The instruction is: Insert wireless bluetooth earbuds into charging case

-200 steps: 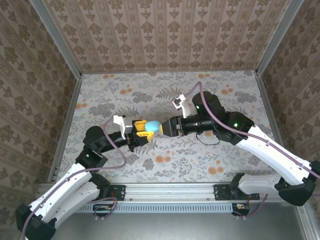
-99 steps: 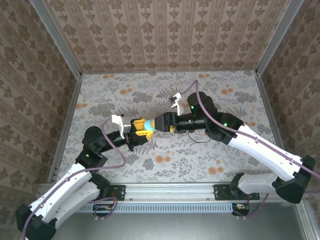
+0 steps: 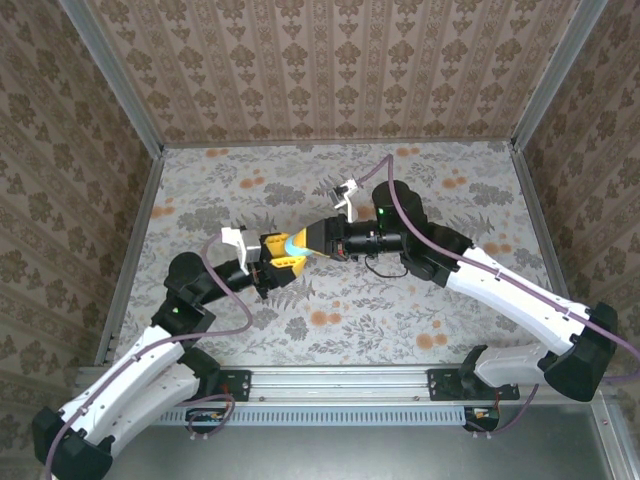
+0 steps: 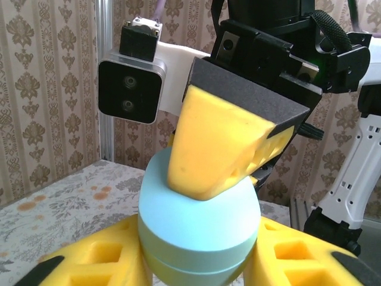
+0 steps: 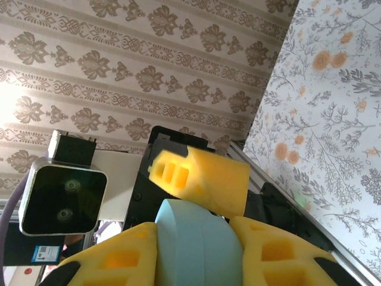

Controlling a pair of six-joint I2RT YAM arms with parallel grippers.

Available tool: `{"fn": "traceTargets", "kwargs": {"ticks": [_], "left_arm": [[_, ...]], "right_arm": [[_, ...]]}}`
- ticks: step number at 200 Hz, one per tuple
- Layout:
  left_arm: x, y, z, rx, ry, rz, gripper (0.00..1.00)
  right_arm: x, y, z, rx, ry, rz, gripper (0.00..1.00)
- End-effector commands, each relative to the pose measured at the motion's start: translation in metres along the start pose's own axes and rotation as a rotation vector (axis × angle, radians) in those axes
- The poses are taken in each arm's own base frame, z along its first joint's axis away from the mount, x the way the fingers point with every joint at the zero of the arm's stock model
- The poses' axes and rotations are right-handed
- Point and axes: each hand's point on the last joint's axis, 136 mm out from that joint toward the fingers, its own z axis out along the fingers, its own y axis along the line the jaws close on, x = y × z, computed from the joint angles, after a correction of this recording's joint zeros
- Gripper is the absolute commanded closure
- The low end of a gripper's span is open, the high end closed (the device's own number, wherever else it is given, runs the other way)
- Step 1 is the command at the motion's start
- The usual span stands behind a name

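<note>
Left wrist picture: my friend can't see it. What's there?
A round teal charging case sits between the yellow foam fingers of the left tool, while a yellow finger of the right tool presses on its top. Patterned wallpaper and a floral table lie behind.

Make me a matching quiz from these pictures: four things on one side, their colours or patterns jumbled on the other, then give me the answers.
Things
1. charging case
2. gripper pads
3. table
4. walls

Colours and patterns
A. yellow
B. floral print with orange blossoms
C. teal
D. beige damask wallpaper

Pairs: 1-C, 2-A, 3-B, 4-D
</note>
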Motion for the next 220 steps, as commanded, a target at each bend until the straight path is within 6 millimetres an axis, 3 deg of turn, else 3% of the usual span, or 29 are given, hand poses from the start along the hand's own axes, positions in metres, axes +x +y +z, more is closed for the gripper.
{"fn": "traceTargets", "kwargs": {"ticks": [1, 17, 35, 74, 77, 92, 133, 167, 220], "left_arm": [[0.002, 0.016, -0.008, -0.127, 0.06, 0.006, 0.44], [0.009, 0.024, -0.02, -0.215, 0.124, 0.021, 0.24], [0.016, 0.038, -0.037, -0.344, 0.181, 0.035, 0.01], [0.045, 0.062, -0.074, -0.565, 0.313, -0.013, 0.0], [0.048, 0.063, -0.076, -0.576, 0.319, -0.019, 0.0], [0.061, 0.069, -0.084, -0.623, 0.349, -0.047, 0.0], [0.081, 0.081, -0.096, -0.691, 0.361, -0.101, 0.0], [0.09, 0.087, -0.102, -0.718, 0.373, -0.118, 0.0], [0.101, 0.099, -0.116, -0.785, 0.391, -0.141, 0.0]], "right_arm": [[-0.004, -0.007, 0.0, 0.009, -0.023, -0.038, 0.83], [-0.016, -0.027, -0.003, 0.061, -0.067, -0.034, 0.84], [-0.03, -0.063, -0.008, 0.16, -0.132, -0.033, 0.85], [-0.042, -0.148, -0.001, 0.451, -0.157, -0.168, 0.81], [-0.041, -0.162, 0.005, 0.476, -0.138, -0.163, 0.8], [-0.038, -0.193, 0.023, 0.509, -0.093, -0.162, 0.8], [-0.03, -0.261, 0.066, 0.499, -0.001, -0.047, 0.81], [-0.026, -0.296, 0.079, 0.527, 0.052, 0.005, 0.74], [-0.022, -0.327, 0.068, 0.595, 0.087, 0.051, 0.57]]}}
